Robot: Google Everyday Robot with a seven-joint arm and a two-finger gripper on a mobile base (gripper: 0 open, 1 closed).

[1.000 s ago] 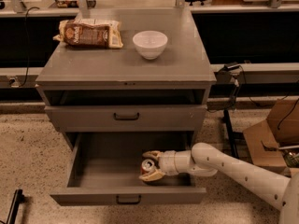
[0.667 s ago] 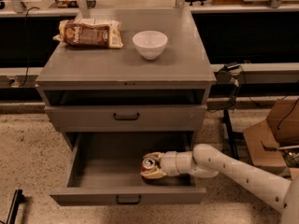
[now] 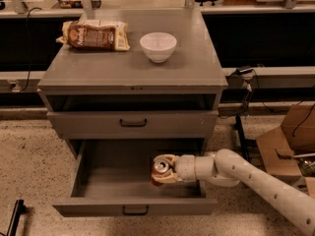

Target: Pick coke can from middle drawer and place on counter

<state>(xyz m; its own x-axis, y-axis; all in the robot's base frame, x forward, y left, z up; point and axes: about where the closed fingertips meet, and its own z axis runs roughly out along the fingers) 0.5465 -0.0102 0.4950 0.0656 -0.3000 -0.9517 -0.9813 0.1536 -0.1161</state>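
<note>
With the end effector (image 3: 164,168) clamped on the can (image 3: 160,165) in the drawer (image 3: 98,208), draw outward, then lift above the drawer's rim.

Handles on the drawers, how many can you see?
2. The upper handle is on the closed front; the lower handle is on the open middle drawer, where the gripper clasps the coke can.

The grey counter (image 3: 103,70) carries a brown snack bag (image 3: 93,35) at its far left corner and a white bowl (image 3: 158,46) near the far edge, right of centre. Below its front edge, the gripper (image 3: 159,170) clasps the coke can (image 3: 160,165) inside the open middle drawer (image 3: 110,181).
</note>
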